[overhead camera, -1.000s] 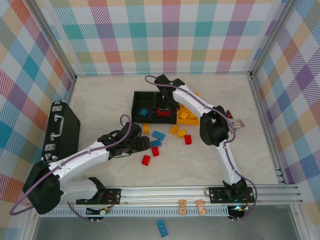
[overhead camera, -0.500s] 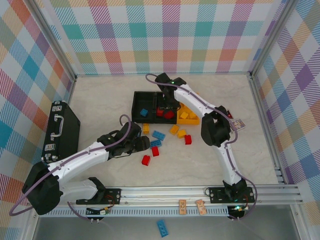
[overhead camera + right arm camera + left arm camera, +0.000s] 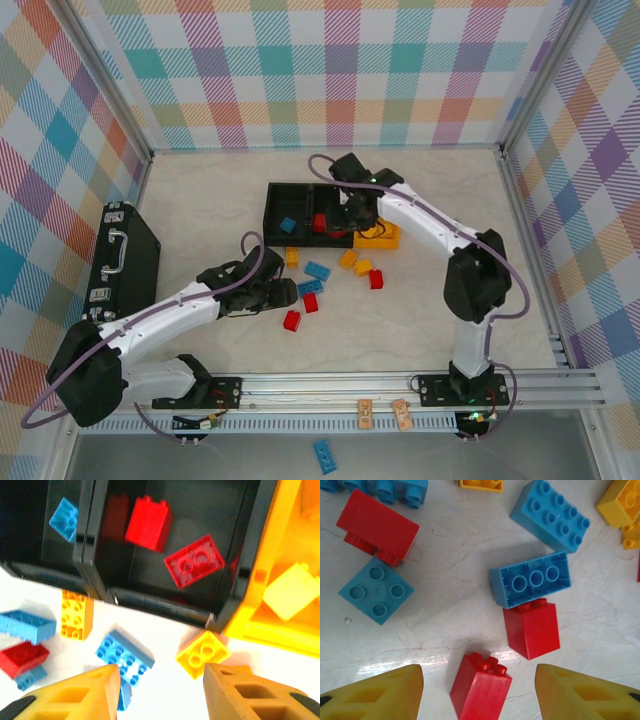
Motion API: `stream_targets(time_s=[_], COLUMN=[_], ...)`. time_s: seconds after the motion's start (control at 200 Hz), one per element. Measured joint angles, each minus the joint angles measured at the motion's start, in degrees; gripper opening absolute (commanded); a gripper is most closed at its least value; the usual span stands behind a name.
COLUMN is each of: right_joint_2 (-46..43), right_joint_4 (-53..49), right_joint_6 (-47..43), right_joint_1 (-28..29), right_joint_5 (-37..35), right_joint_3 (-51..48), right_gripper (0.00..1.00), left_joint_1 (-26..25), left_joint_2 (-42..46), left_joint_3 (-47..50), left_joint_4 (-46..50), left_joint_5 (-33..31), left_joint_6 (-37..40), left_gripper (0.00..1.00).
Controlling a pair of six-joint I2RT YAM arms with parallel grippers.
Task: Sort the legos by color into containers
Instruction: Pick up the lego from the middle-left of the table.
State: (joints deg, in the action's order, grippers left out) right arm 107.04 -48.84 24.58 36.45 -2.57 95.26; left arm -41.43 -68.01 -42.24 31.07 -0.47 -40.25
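My left gripper (image 3: pixel 479 696) is open low over the table, its yellow fingers (image 3: pixel 380 695) either side of a red lego (image 3: pixel 480 686) lying free between them. A second red lego (image 3: pixel 531 629) touches a blue one (image 3: pixel 530 584) just beyond. In the top view the left gripper (image 3: pixel 288 297) sits by the loose legos. My right gripper (image 3: pixel 160 690) is open and empty above a blue lego (image 3: pixel 125 655) and a yellow lego (image 3: pixel 202 654), at the front of the bins. The middle black bin (image 3: pixel 150 602) holds two red legos (image 3: pixel 195 560). The left black bin (image 3: pixel 272 205) holds a blue lego (image 3: pixel 64 519), and the yellow bin (image 3: pixel 280 540) holds yellow ones.
A large black case with a handle (image 3: pixel 125 255) lies at the left wall. Loose legos (image 3: pixel 318 270) are scattered in front of the bins. Metal frame posts and plaid walls close in the table. A blue brick (image 3: pixel 324 455) lies below the front rail.
The right arm swung its elbow out to the right and its gripper rose. The left gripper hardly moved.
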Motion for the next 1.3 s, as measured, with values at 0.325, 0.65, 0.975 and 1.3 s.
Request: stream_targets(time_s=[0.325, 0.65, 0.975, 1.3], right_joint_2=[-14.4, -30.9, -35.6, -36.0], right_joint_4=[5.3, 10.2, 12.8, 15.8], right_joint_6=[0.0, 0.6, 3.1, 4.0], right_joint_1=[0.0, 0.0, 0.0, 0.0], right_joint_5=[5.8, 13.4, 16.3, 18.1], right_joint_3=[-20.3, -39.0, -46.7, -47.8], right_gripper=[0.48, 0.51, 0.51, 0.51], left_joint_1=[-1.2, -7.7, -9.9, -10.6], left_joint_2=[-4.5, -13.6, -20.1, -20.8], left_joint_3=[-3.2, -6.7, -8.5, -8.9], left_joint_4=[5.1, 7.3, 7.8, 7.9], left_joint_5=[2.1, 0.8, -2.3, -3.3], left_joint_6=[6.0, 9.9, 10.3, 9.9], left_gripper=[0.59, 0.60, 0.47, 0.25])
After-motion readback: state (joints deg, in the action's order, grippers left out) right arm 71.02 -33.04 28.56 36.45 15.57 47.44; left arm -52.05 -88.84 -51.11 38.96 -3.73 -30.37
